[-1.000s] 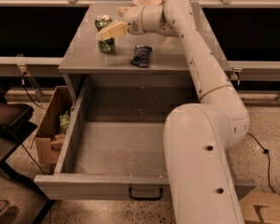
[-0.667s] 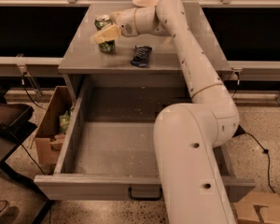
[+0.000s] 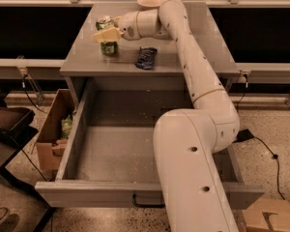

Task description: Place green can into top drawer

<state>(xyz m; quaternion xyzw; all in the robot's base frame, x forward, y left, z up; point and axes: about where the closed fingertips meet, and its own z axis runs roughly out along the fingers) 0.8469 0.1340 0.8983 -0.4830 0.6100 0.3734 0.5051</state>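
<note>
The green can (image 3: pixel 109 48) stands upright on the grey countertop (image 3: pixel 193 42) at its left side, above the open top drawer (image 3: pixel 94 195). My gripper (image 3: pixel 106 33) reaches in from the right and sits around the can's middle, covering part of its label. The can's silver top shows just above the gripper. The drawer is pulled far out toward me, with a speckled grey floor (image 3: pixel 116 153) and a dark handle (image 3: pixel 147 204) on its front. My arm hides the drawer's right half.
A dark snack bag (image 3: pixel 146 58) lies on the counter right of the can. A white bowl (image 3: pixel 151 2) sits at the back. An open cardboard box (image 3: pixel 52 132) stands on the floor left of the drawer, next to a dark chair (image 3: pixel 7 122).
My gripper has moved left and slightly down, from beside the can's upper right to around the can's middle. The can has shifted slightly left.
</note>
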